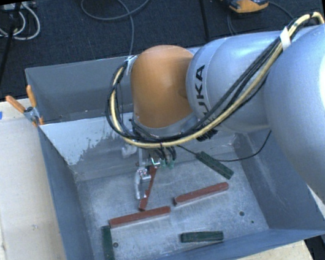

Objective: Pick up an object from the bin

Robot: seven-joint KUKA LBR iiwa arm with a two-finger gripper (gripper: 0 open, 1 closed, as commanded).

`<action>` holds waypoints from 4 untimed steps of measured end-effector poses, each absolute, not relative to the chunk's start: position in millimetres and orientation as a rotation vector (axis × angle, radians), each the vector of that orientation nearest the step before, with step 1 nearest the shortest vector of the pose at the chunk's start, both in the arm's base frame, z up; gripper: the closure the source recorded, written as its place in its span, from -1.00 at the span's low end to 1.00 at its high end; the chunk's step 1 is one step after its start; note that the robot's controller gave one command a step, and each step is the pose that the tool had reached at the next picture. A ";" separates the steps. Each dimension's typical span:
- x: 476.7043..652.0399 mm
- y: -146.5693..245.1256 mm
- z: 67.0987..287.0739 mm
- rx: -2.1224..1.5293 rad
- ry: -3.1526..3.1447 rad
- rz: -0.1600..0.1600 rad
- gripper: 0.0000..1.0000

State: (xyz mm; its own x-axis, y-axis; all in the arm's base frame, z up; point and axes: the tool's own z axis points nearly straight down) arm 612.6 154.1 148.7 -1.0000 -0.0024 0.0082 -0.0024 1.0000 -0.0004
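Evidently the fingers (145, 184) clasp a slanted brown stick (144, 201) near its upper end (long axis running down-left), its lower tip almost touching a flat brown stick (139, 216).

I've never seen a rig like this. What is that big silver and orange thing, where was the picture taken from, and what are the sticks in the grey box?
The big silver shape is a robot arm reaching in from the right. The orange dome is a cover on its wrist, with cables looped round it. The single camera looks down from above and a little to one side on a grey metal bin.

Below the dome hangs the pincer, the part that grasps. A tilted reddish-brown stick leans right against it, but I cannot tell whether it is truly clamped.

Flat on the floor lie two more brown sticks and three dark green sticks: by the left wall, near the front and towards the right.
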 end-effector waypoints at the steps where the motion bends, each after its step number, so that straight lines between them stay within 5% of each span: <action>1: 614.5 153.7 153.2 0.000 -3.141 -0.001 -1.00; 2: 562.1 126.9 76.7 0.115 -3.159 -0.008 1.00; 3: 562.0 126.9 76.7 0.114 -3.160 -0.008 1.00; 4: 550.6 126.0 114.6 0.115 -3.132 0.001 1.00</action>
